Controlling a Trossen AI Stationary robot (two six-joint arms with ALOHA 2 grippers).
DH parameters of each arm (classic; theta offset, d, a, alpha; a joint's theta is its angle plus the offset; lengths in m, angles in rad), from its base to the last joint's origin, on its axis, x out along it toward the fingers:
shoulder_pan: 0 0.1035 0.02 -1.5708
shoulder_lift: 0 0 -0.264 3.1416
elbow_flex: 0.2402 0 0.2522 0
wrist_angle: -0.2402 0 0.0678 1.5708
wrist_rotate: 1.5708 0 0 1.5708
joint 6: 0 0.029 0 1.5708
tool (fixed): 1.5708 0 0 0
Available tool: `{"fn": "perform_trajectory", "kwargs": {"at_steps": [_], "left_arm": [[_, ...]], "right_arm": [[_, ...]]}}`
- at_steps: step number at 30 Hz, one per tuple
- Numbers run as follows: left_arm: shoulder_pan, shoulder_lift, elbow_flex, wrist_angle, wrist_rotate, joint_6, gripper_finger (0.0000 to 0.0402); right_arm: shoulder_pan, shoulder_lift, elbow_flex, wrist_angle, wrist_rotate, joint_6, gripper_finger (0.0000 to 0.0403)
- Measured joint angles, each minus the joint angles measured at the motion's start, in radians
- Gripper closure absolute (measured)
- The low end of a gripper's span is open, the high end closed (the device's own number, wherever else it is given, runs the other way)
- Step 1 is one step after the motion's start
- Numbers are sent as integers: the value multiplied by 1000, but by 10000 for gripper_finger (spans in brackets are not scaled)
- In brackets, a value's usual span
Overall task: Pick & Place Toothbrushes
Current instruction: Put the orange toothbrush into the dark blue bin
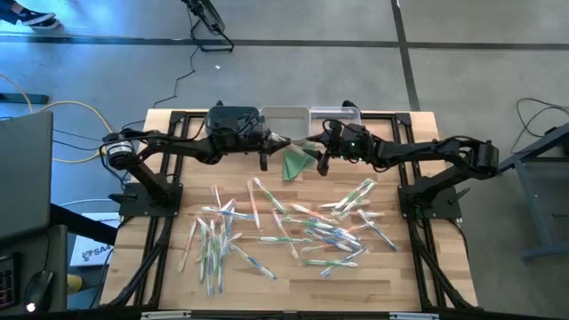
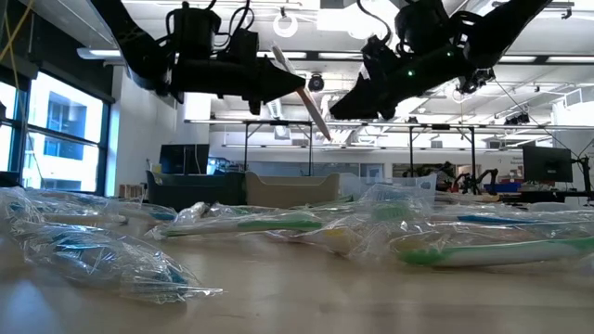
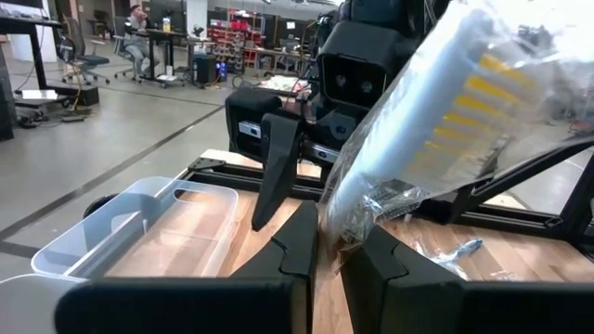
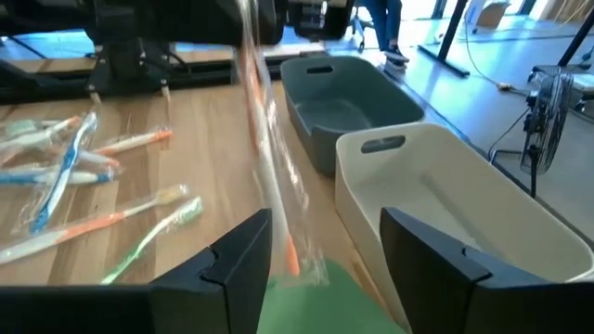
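Note:
Many wrapped toothbrushes (image 1: 293, 231) lie scattered over the wooden table, white with green, blue or orange accents. My left gripper (image 1: 269, 144) hovers above the table's far middle, shut on one wrapped toothbrush (image 2: 311, 102) that slants in the air. My right gripper (image 1: 318, 153) faces it from the right, also raised. Its fingers are open and stand on either side of that toothbrush (image 4: 264, 158); I cannot tell whether they touch it. A green folded triangle (image 1: 298, 164) sits below the two grippers. My left gripper (image 3: 334, 255) pinches the wrapped toothbrush between its two fingers at the crinkled clear wrapper over the handle (image 3: 345, 215). The end with yellow bristles (image 3: 473, 93) sticks out past the fingers. The toothbrush is lifted clear of the table and tilted.
Three bins stand in a row at the table's far edge: a dark one (image 1: 233, 116), a beige one (image 1: 284, 116) and a clear one (image 1: 336, 114). The beige and clear bins lie just beyond my right gripper. Black frame rails border the table.

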Motion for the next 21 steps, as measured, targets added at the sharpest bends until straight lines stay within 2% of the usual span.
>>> {"fn": "perform_trajectory", "kwargs": {"at_steps": [5,16,21], "left_arm": [[19,-55,-1,-78,1,15,375],[121,-154,-1,-324,-3,49,375],[208,-276,-1,-532,-38,61,375]], "right_arm": [[0,0,0,-1,0,-5,237],[0,0,-19,1,0,14,390],[0,-17,-65,0,4,30,395]]}}
